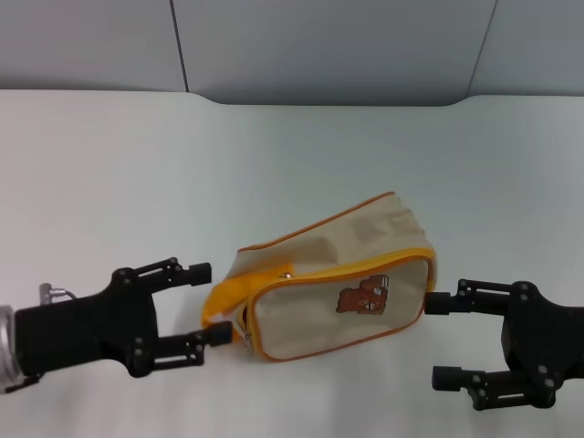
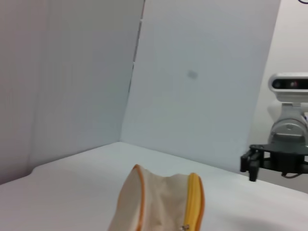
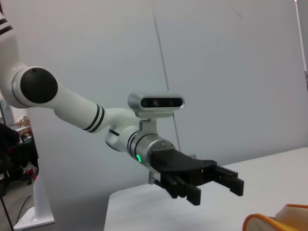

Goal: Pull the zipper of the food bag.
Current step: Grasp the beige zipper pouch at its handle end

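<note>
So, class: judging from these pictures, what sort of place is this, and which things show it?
Probably a robot test bench or lab: a plain white table backed by bare grey panels, with only the food bag between the open left gripper and open right gripper.

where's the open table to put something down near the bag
Bare table runs wide between the food bag and the back wall, and along both far sides. It is crowded at the bag's ends: the open left hand sits at the handle end, the open right hand at the other.

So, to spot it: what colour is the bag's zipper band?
Yellow, on the food bag's zipper; clearest in the head view.
</note>
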You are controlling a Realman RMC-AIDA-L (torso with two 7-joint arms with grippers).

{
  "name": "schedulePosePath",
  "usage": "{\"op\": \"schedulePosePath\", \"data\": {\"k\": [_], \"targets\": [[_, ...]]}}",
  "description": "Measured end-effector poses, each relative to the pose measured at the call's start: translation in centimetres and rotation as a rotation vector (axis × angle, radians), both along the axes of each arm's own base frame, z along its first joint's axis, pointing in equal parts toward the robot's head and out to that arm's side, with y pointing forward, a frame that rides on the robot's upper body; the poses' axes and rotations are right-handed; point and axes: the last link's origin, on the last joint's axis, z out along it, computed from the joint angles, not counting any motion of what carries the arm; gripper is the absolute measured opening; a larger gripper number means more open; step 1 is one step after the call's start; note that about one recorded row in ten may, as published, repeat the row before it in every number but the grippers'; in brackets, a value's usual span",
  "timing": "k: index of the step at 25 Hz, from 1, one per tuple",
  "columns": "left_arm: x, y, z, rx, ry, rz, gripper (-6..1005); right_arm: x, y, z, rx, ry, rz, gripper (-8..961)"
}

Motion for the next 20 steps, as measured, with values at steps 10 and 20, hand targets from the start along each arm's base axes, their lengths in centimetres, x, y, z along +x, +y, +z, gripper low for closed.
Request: {"op": "schedulePosePath", "data": {"k": [10, 20], "targets": [[-0.1, 0.4, -2.9, 0.046, 0.050, 0.032, 809, 0.0, 0.1, 0.0, 0.001, -0.001, -0.006, 787], [0.2, 0.6, -5.0, 0.057, 0.061, 0.031, 809, 0.0, 0.1, 0.0, 0.002, -0.001, -0.008, 787]]}}
